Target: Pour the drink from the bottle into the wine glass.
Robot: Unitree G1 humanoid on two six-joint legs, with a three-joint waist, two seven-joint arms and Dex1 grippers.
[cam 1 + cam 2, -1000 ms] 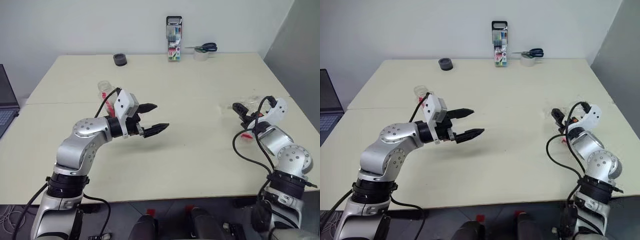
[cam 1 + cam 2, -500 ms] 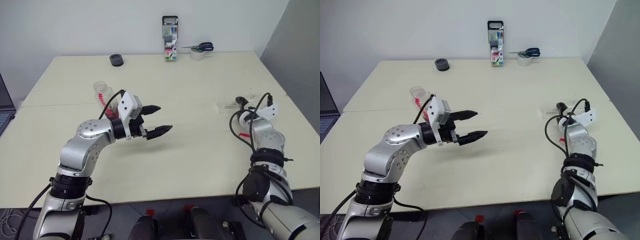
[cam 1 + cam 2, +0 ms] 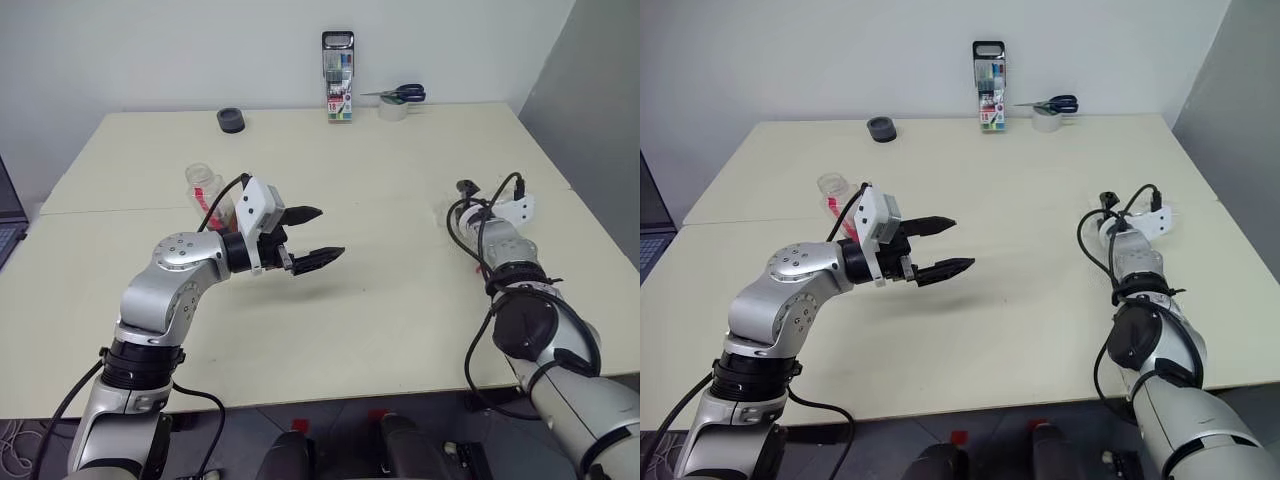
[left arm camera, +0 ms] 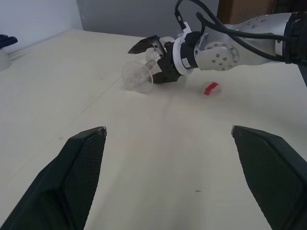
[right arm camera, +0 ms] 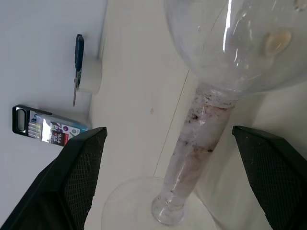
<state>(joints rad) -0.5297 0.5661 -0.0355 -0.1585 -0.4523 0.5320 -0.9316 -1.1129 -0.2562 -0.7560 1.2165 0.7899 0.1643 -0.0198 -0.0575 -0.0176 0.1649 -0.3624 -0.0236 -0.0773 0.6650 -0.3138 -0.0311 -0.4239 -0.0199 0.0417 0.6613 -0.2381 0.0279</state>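
Observation:
The wine glass [image 4: 137, 76] lies on its side on the table's right half, its round foot turned toward my left arm. In the right wrist view its bowl [image 5: 240, 43] and thin stem [image 5: 199, 124] sit between the fingers. My right gripper [image 4: 152, 61] is open, one finger on each side of the stem. The bottle [image 3: 204, 184], clear plastic with a red label, stands on the left, partly behind my left arm. The drink is hidden. My left gripper [image 3: 318, 235] hovers open and empty over the table's middle, pointing toward the glass.
A small red piece [image 4: 210, 88] lies on the table beside my right arm. At the far edge stand a marker-pen case [image 3: 338, 62], scissors on a tape roll [image 3: 402, 97] and a black roll [image 3: 231, 120]. A laptop [image 3: 6, 215] lies at the left.
My right arm has stretched forward and its wrist has rolled, bringing the open fingers to the glass's stem. The left arm has stayed put.

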